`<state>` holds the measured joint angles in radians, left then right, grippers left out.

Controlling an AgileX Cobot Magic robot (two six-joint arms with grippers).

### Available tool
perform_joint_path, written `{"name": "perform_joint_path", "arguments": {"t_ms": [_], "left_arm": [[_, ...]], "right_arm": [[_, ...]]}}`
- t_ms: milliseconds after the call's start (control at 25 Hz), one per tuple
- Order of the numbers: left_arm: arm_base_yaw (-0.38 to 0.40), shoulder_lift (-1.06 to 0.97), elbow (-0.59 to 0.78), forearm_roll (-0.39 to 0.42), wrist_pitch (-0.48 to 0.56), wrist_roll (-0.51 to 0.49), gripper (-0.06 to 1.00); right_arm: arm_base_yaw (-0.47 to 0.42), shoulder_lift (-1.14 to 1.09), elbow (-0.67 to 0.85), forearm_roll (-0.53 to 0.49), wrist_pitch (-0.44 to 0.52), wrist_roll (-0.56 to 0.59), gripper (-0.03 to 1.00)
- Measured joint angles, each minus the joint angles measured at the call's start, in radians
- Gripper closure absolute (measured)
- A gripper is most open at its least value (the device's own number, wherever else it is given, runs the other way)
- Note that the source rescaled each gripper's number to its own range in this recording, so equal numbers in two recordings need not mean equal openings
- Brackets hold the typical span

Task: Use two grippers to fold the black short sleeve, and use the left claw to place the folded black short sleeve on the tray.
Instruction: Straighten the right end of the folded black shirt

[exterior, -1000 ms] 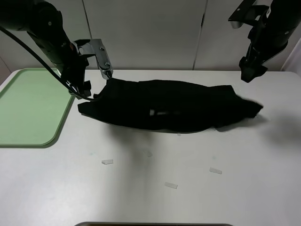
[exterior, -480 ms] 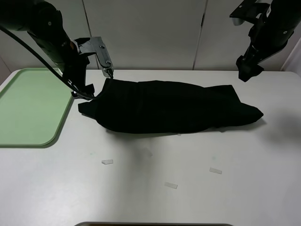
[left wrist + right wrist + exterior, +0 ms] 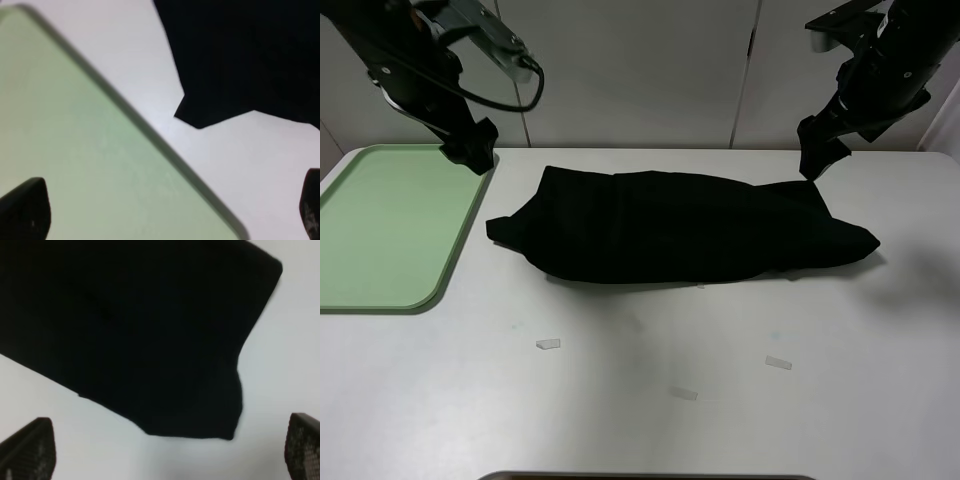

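Note:
The black short sleeve (image 3: 680,227) lies folded into a long band across the middle of the white table. It also shows in the left wrist view (image 3: 245,60) and in the right wrist view (image 3: 140,335). The pale green tray (image 3: 380,230) sits at the left table edge and fills part of the left wrist view (image 3: 75,160). My left gripper (image 3: 470,155) is open and empty, raised above the tray's far right corner, apart from the shirt. My right gripper (image 3: 815,160) is open and empty, hanging above the shirt's right end.
Small bits of clear tape (image 3: 548,344) lie on the table in front of the shirt, another bit (image 3: 778,363) to the right. A white wall stands close behind the table. A dark edge (image 3: 640,476) shows at the table's front.
My left gripper has let go of the shirt's left end and risen up and to the left. My right gripper has shifted slightly above the shirt's right end. The shirt has settled flat.

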<state>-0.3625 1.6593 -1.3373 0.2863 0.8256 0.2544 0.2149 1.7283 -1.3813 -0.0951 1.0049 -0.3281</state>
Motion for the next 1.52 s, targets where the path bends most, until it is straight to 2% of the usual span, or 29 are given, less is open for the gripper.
{"name": "perform_joint_path", "arguments": {"t_ms": [200,560,1360,1520], "left_arm": [[0.000,-0.140,-0.004,0.001,0.086,-0.145,-0.06],[0.000,-0.466,0.082,0.001,0.138,-0.243,-0.06],[0.000,-1.438,0.682,-0.001,0.144,-0.451,-0.04],[0.000,-1.577,0.757,-0.059,0.146,-0.459,-0.04]], "right_arm": [[0.000,0.000,0.000,0.033,0.037,0.051,-0.03],[0.000,0.000,0.000,0.087,0.050,0.058,-0.03],[0.000,0.000,0.000,0.111,0.051,0.061,-0.03],[0.000,0.000,0.000,0.115,0.051,0.061,-0.03]]}}
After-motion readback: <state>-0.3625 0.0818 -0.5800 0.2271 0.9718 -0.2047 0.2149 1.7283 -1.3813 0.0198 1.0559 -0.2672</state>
